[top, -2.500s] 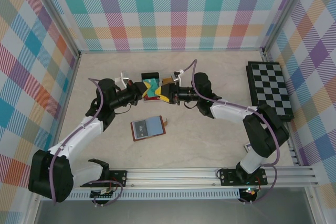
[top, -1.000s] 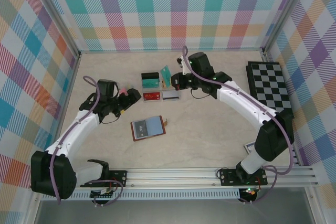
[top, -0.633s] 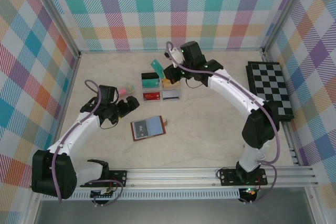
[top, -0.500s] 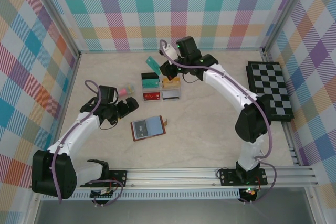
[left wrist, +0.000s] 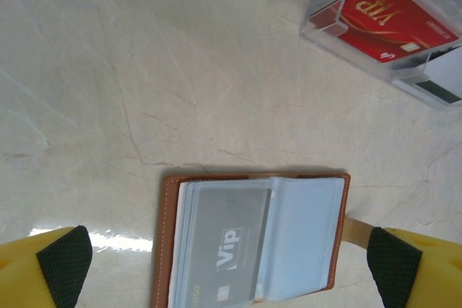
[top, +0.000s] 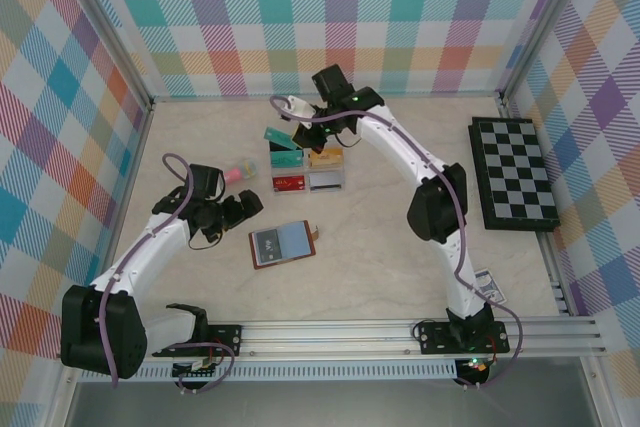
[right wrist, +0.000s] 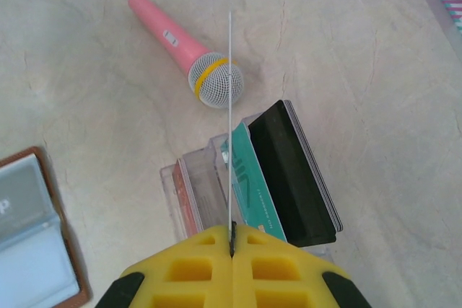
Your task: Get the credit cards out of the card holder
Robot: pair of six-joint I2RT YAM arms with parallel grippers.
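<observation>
Cards [left wrist: 393, 23] mostly out, one left in holder [left wrist: 253, 243]
Your right gripper [right wrist: 231, 239] is clamped on a card [right wrist: 230, 106] above the box [left wrist: 321, 5] that has red, teal and black ones; your left gripper [left wrist: 229, 270] hangs wide apart over the open holder on the counter [top: 380, 237], a grey card [left wrist: 224, 239] inside.

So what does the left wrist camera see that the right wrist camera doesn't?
Left wrist, not right: the card holder laid open in full with its side tab, and the red card's VIP face. Right wrist, not left: a pink microphone, a teal card, a black card, and an edge-on card pinched in the right gripper's shut jaws. Both: part of the holder, the clear plastic box, the pale table.
</observation>
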